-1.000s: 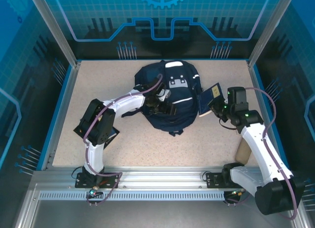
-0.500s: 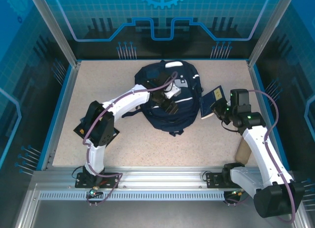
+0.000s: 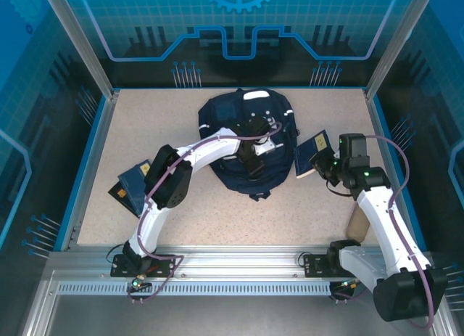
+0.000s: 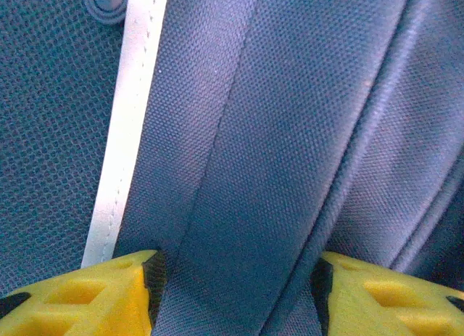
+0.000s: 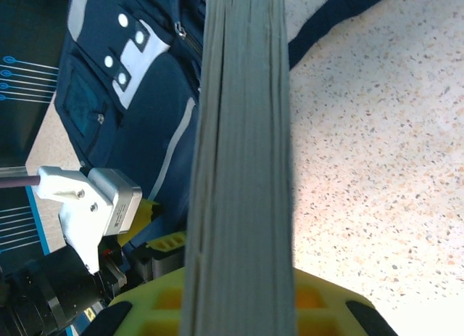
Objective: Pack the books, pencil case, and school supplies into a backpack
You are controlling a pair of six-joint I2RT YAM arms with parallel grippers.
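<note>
The navy backpack (image 3: 246, 122) lies at the middle back of the table, its white dotted patch (image 5: 122, 49) facing up. My left gripper (image 3: 254, 160) rests on the backpack's lower middle. In the left wrist view its yellow fingers (image 4: 109, 296) press on a thick fold of navy fabric (image 4: 254, 169) from both sides. My right gripper (image 3: 320, 162) is shut on a dark-blue book (image 3: 310, 149) with a yellow mark, held on edge just right of the backpack. The right wrist view looks along the book's grey page edge (image 5: 243, 133). More dark-blue books (image 3: 130, 183) lie at the table's left.
A tan object (image 3: 357, 221) lies near the right edge beside my right arm. A loose dark strap (image 3: 259, 194) trails from the backpack's near side. Blue walls enclose the speckled table (image 3: 217, 212), which is bare along its front.
My left arm's elbow swung right, uncovering the books at the left. The left gripper shifted slightly right on the backpack. My right gripper drew the book a little right and down.
</note>
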